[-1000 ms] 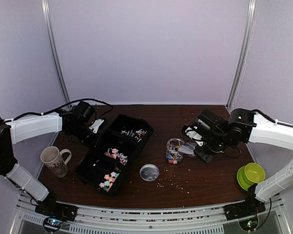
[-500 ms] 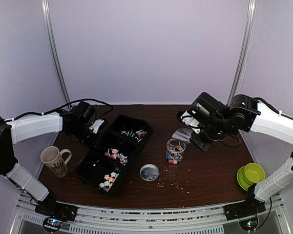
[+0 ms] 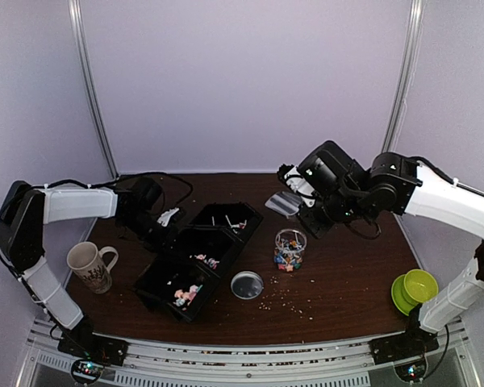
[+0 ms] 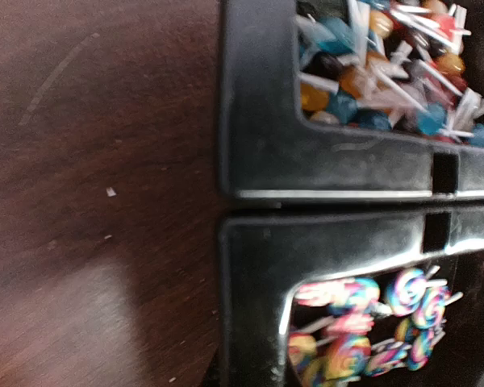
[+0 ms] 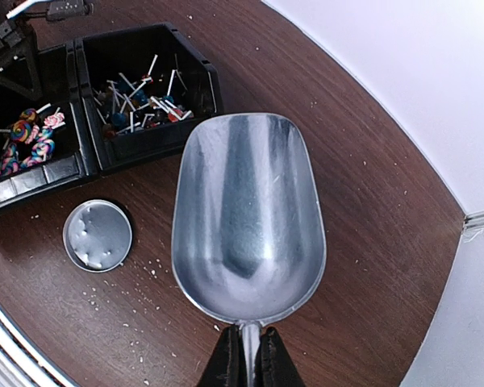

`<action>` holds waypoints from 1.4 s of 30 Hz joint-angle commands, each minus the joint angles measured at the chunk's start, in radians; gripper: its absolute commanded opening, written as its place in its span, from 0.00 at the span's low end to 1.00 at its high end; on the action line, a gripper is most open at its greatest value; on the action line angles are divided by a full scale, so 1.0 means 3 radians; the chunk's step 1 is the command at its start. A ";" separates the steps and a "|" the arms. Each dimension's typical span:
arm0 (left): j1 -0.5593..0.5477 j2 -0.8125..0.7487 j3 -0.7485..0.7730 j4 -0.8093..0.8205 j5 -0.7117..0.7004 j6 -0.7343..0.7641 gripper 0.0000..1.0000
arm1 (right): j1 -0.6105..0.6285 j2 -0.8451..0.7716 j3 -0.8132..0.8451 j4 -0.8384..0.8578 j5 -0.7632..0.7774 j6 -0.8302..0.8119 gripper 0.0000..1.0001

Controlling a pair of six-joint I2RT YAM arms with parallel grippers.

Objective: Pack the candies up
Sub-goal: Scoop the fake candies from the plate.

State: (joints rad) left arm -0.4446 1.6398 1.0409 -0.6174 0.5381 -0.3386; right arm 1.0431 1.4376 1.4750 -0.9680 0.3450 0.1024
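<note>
The candies lie in a row of black bins (image 3: 226, 239): star-shaped ones in the near bin (image 3: 184, 295), more in the middle bin (image 3: 203, 260), lollipops in the far bin (image 3: 230, 223). A clear jar (image 3: 289, 250) holds several mixed candies. My left gripper (image 3: 164, 219) is at the bins' far left wall. The left wrist view shows only the table top, the bin rim (image 4: 258, 242) and lollipops (image 4: 363, 322), with my fingers hidden. The bin row looks tipped up on the left. My right gripper (image 5: 248, 355) is shut on the handle of an empty metal scoop (image 5: 248, 218), held in the air behind the jar.
A round metal lid (image 3: 247, 285) lies on the table in front of the jar. Pale crumbs (image 3: 286, 302) are scattered near it. A patterned mug (image 3: 90, 266) stands at the left. A green bowl (image 3: 417, 289) stands at the right front.
My right arm has lifted the scoop away from the jar, up and to the back left. The bin row has shifted right and tipped with my left gripper.
</note>
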 commanded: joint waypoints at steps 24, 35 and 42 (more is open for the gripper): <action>-0.0111 -0.0161 0.0264 -0.0148 -0.0682 0.0147 0.00 | 0.0133 -0.0037 -0.0125 0.0247 -0.0174 -0.0078 0.00; -0.0194 -0.0244 0.0294 -0.0177 -0.0886 0.0205 0.00 | 0.0277 0.0492 0.0299 -0.0096 -0.0161 -0.0199 0.00; -0.0272 -0.0261 0.0308 -0.0179 -0.0846 0.0261 0.00 | 0.0281 0.0870 0.0727 -0.0400 -0.0064 -0.0246 0.00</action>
State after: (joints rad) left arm -0.5056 1.6230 1.0756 -0.7177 0.2325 -0.2798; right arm 1.1244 1.6661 1.6222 -1.0241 0.2924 0.0467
